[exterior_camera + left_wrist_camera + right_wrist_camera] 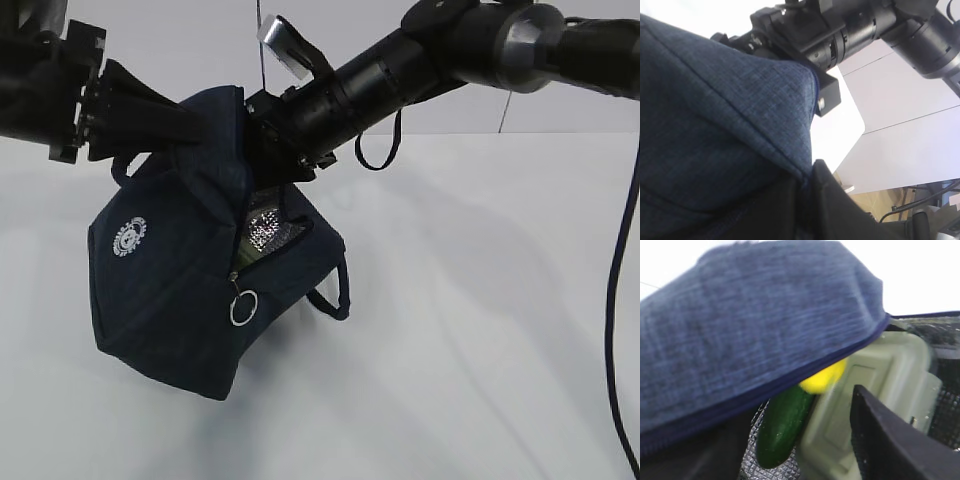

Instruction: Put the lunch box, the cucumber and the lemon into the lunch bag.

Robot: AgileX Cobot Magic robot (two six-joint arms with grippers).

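The box point(875, 405), cucumber point(782, 425) and lemon point(824, 379) lie inside the bag point(170, 300), which hangs tilted above the tabletop point(480, 350). My left tool point(150, 120) pinches its top fabric; my right tool point(285, 150) sits at the mouth, holding nothing I can see; how wide it stands, I cannot tell.

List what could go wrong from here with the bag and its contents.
1. The dark navy fabric lunch bag hangs tilted, pinched at one edge by the left gripper; it might slip.
2. Its zipper gapes, so the yellow lemon and dark green cucumber beside the sage-green lunch box lid could roll out.
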